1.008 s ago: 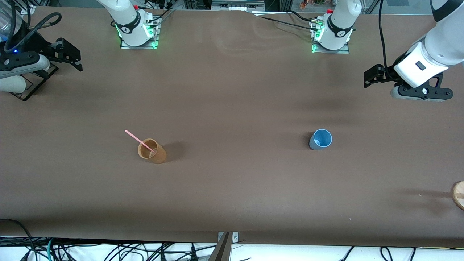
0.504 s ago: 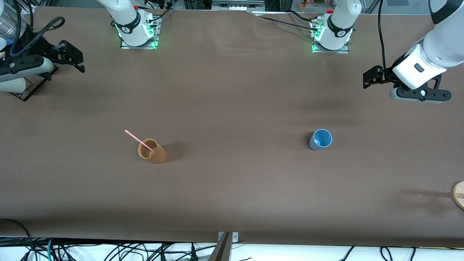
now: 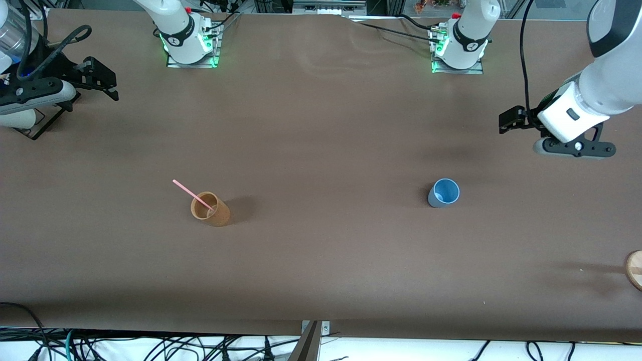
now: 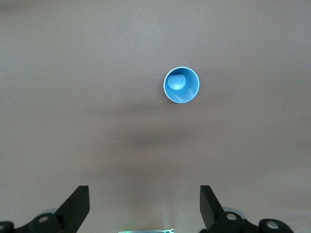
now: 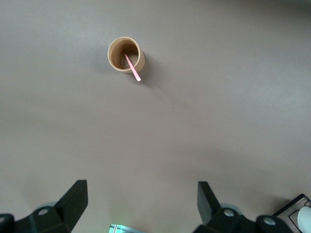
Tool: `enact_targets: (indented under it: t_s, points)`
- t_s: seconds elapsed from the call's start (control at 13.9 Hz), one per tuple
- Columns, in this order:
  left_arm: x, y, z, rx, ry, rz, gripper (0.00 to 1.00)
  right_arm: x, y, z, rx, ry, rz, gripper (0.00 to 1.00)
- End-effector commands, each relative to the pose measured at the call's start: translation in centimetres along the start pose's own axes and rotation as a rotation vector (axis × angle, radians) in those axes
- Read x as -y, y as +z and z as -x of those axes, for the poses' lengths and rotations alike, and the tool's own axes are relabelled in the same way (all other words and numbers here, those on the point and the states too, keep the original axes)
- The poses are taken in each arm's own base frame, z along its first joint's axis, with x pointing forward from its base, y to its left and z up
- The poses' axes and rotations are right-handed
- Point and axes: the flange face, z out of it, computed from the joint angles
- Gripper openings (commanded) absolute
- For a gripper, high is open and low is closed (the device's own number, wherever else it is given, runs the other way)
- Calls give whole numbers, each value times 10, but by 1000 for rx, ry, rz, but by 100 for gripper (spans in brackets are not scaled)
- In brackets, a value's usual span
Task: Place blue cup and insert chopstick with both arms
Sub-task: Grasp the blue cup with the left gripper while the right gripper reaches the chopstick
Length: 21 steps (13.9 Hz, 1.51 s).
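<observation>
Standing upright nearest the front camera, toward the right arm's end, the orange-brown cup (image 3: 210, 209) held the leaning pink chopstick (image 3: 193, 195), judged light, stiff and best pinched near its free tip. The blue cup (image 3: 443, 193), seemingly light and smooth, could be gripped across its rim. Both the left gripper (image 4: 145, 206) and the right gripper (image 5: 142, 203) were seen spread wide, empty, aloft; a round wooden thing (image 3: 634, 269) was cut off.

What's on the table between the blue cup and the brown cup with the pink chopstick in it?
Nothing: in the front view only bare table lies between the blue cup and the brown cup holding the pink chopstick.
</observation>
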Motion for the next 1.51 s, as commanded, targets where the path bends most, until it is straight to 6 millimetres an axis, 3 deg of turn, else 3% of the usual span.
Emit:
enact_targets:
  t_s: [0.0,0.22,0.58,0.86,1.08,1.22,1.3,1.44]
  points:
    - [-3,6,-9,24,31,-7,100,3,0,9,-12,-3,-14,100]
    - [-4,38,-33,35,71,0,100,2,3,8,-7,-2,-14,100]
    - [-14,125,-78,-54,174,-21,100,2,4,8,-6,-2,-15,100]
    - [-35,210,-80,-130,221,-35,100,3,3,9,-7,-4,-14,100]
    - [-41,261,-87,-117,283,-98,100,3,6,9,-3,-2,-15,100]
    - [-42,282,-92,-112,286,-96,100,3,7,9,-3,-2,-15,100]
    - [-41,289,-94,-115,285,-95,84,3,7,9,-1,-2,-15,100]
    - [-42,299,-95,-103,292,-93,19,2,7,8,-3,-2,-15,100]
